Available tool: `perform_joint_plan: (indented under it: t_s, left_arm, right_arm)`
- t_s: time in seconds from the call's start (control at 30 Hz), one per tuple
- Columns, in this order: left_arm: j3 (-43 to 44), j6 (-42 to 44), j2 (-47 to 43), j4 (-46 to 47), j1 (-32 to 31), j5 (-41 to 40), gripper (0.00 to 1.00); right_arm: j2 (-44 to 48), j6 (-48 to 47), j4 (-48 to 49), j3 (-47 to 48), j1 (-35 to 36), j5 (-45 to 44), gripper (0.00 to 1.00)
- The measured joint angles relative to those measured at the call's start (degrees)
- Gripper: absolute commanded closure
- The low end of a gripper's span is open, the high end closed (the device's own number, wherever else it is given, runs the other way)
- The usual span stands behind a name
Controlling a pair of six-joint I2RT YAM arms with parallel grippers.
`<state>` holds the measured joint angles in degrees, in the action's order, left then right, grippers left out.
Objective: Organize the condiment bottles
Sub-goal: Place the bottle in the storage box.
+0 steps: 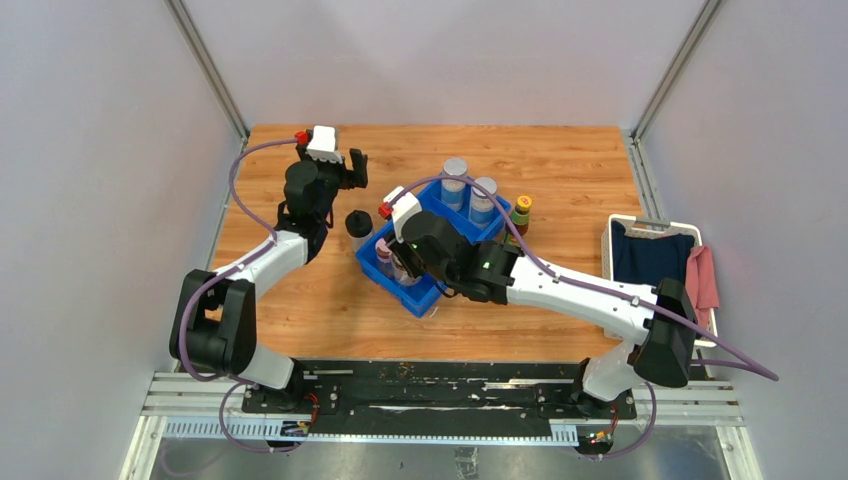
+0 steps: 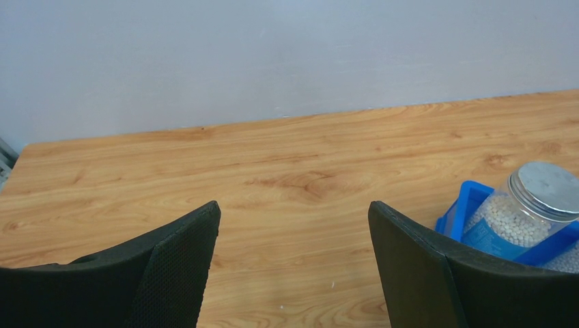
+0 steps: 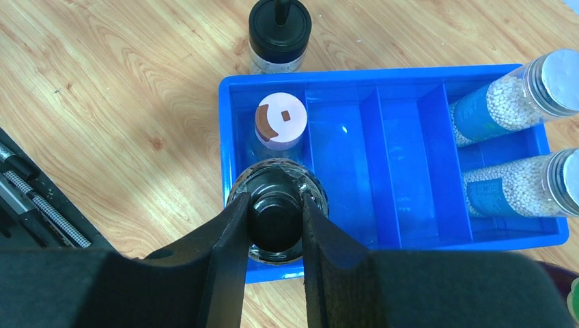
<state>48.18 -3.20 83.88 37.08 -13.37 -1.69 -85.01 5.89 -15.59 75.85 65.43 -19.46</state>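
Observation:
My right gripper [image 3: 275,205] [image 1: 403,266] is shut on the black knob lid of a clear jar [image 3: 276,225], which stands in the near-left compartment of the blue tray [image 3: 403,157] [image 1: 425,295]. A pink-lidded jar [image 3: 280,119] stands in the same compartment, right behind it. Two grey-lidded jars of white beads [image 3: 509,96] [image 3: 519,188] stand in the far compartment; they also show in the top view [image 1: 455,170] [image 1: 484,188]. Another black-lidded jar [image 3: 279,27] [image 1: 358,222] stands on the table outside the tray. A dark bottle with a yellow-red cap [image 1: 520,210] stands beside the tray's right end. My left gripper [image 2: 293,205] [image 1: 352,172] is open and empty above bare table.
A white basket [image 1: 655,222] with dark blue and pink cloths sits at the table's right edge. Grey walls close in three sides. The black mounting rail [image 1: 440,385] runs along the near edge. One grey-lidded jar [image 2: 539,198] shows at the right of the left wrist view.

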Motion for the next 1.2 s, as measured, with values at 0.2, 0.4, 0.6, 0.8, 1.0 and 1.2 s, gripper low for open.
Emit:
perform_joint_plan:
  t_s: [0.2,0.4,0.6,0.8,1.0,1.2]
  left_arm:
    - [0.0,0.0,0.0,0.0,0.0,0.0,0.14]
    - [0.0,0.0,0.0,0.0,0.0,0.0,0.14]
    - [0.0,0.0,0.3,0.0,-0.3,-0.1,0.14]
    - [0.0,0.0,1.7,0.0,-0.5,-0.3,0.14]
    - [0.0,0.0,2.2,0.0,-0.7,-0.5,0.14]
    - [0.0,0.0,3.0,0.0,-0.7,-0.5,0.14]
  right_arm:
    - [0.1,0.7,0.9,-1.7,-0.9,0.7,1.00]
    - [0.1,0.9,1.5,-2.6,-2.0,1.6,1.00]
    - [0.1,1.5,2.4,-3.8,-3.0,2.9,1.00]
    - [0.1,2.1,2.8,-4.6,-3.8,4.0,1.00]
    - [0.0,2.5,3.8,-5.1,-4.3,5.2,1.00]
    - [-0.4,3.2,4.4,-5.5,-4.5,6.4,1.00]
